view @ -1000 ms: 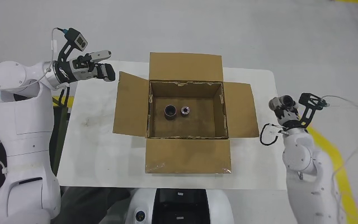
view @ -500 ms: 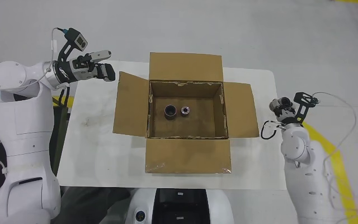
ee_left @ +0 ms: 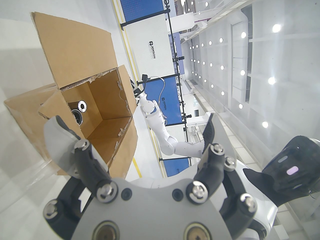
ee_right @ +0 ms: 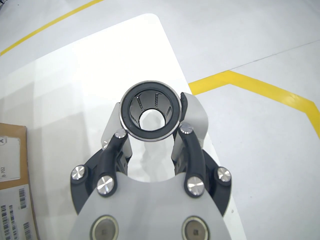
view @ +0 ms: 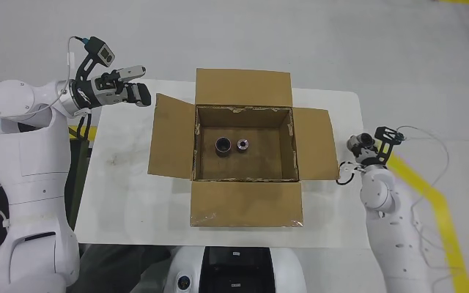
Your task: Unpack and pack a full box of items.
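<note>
The cardboard box stands open in the middle of the white table with all four flaps folded outward. On its floor, toward the left wall, two short metal cylinders lie side by side, too small from above to tell whether they touch. In the left wrist view one shows its bright ring end, while the other is half hidden behind the box's near wall. The left gripper hangs beyond the box's left flap, off its far corner, jaws spread wide with nothing between them. The right gripper sits just past the box's right flap, jaws pinching a metal sleeve by its sides, its bore facing the wrist camera. The sleeve's length is hidden behind its own rim, and from above it is hard to pick out from the fingers. A labelled corner of the box is cut off at the right wrist view's edge.
</note>
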`<state>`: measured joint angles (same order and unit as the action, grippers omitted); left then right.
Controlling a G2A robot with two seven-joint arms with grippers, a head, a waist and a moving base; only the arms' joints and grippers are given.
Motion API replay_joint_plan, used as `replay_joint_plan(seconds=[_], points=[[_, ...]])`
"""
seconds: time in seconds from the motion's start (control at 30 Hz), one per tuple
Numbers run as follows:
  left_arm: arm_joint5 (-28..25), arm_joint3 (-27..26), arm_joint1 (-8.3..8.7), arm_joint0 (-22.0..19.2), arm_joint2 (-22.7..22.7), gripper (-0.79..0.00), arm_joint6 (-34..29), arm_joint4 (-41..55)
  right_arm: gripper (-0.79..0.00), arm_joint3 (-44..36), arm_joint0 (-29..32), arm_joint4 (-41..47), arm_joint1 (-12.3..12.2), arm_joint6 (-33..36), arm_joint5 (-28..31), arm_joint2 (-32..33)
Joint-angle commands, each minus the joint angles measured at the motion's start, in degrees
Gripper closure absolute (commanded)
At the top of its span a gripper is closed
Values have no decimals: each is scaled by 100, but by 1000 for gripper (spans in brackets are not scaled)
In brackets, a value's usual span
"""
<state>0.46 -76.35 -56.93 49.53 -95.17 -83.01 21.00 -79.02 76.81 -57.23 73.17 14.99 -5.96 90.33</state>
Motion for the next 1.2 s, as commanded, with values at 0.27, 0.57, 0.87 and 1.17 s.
replay_joint_plan(seconds=[0.27,0.57,0.87,1.17], points=[[0,0,0,0,0,-785,0,0,0,171,-21,-223,12,-82,-39,-179],[0,0,0,0,0,-785,0,0,-243,228,-17,-289,22,-106,-70,-260],[0,0,0,0,0,-785,0,0,-536,191,24,-359,24,-59,-74,-320],[0,0,0,0,0,-785,0,0,-785,-233,308,-324,-2,-108,-54,-143]])
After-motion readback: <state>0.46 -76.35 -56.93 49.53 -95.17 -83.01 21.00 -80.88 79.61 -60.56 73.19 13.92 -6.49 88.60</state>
